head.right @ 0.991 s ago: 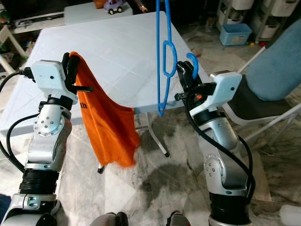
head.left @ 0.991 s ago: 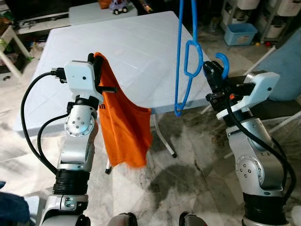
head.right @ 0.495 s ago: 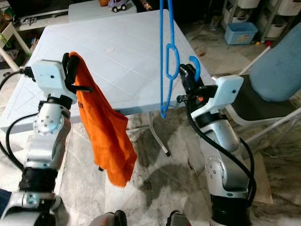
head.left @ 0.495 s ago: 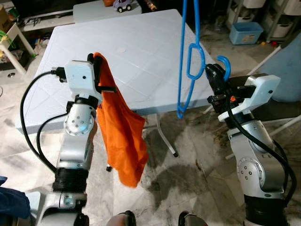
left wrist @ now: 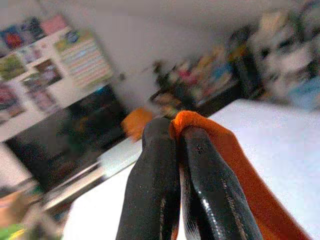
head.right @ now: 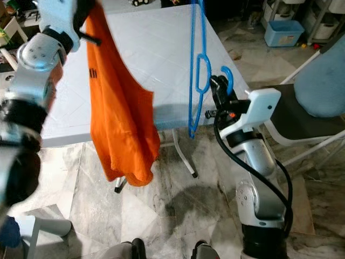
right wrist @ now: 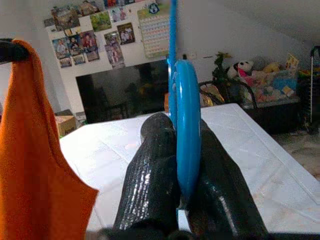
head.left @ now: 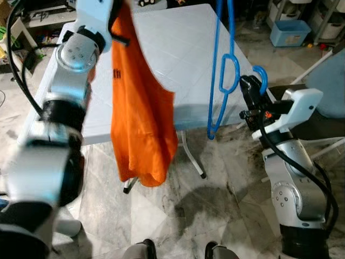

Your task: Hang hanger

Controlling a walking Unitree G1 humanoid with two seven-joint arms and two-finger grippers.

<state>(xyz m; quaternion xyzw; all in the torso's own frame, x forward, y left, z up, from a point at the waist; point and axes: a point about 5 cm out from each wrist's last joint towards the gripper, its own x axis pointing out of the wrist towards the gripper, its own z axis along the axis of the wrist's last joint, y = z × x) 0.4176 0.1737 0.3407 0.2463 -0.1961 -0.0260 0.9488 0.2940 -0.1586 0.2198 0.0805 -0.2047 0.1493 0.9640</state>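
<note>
An orange shirt [head.left: 143, 108] hangs full length in front of the white table [head.left: 183, 38], pinched at its top edge by my raised left gripper [left wrist: 177, 131], which is shut on the cloth. A blue plastic hanger [head.left: 223, 70] stands on its side, its long bar upright and its hook [right wrist: 187, 125] at the right. My right gripper [head.left: 250, 89] is shut on that hook, just off the table's right edge. Shirt and hanger are apart, with the hanger to the right of the shirt.
A blue-grey chair [head.right: 323, 75] stands close to my right arm. A blue bin [head.left: 290, 32] sits on the floor at the back right, near shelves. A toy car [head.right: 141, 2] rests on a second table behind. Marble floor [head.left: 188, 205] lies below.
My left arm has risen sharply, lifting the orange shirt higher so that it hangs straight. The right gripper and the hanger have hardly moved.
</note>
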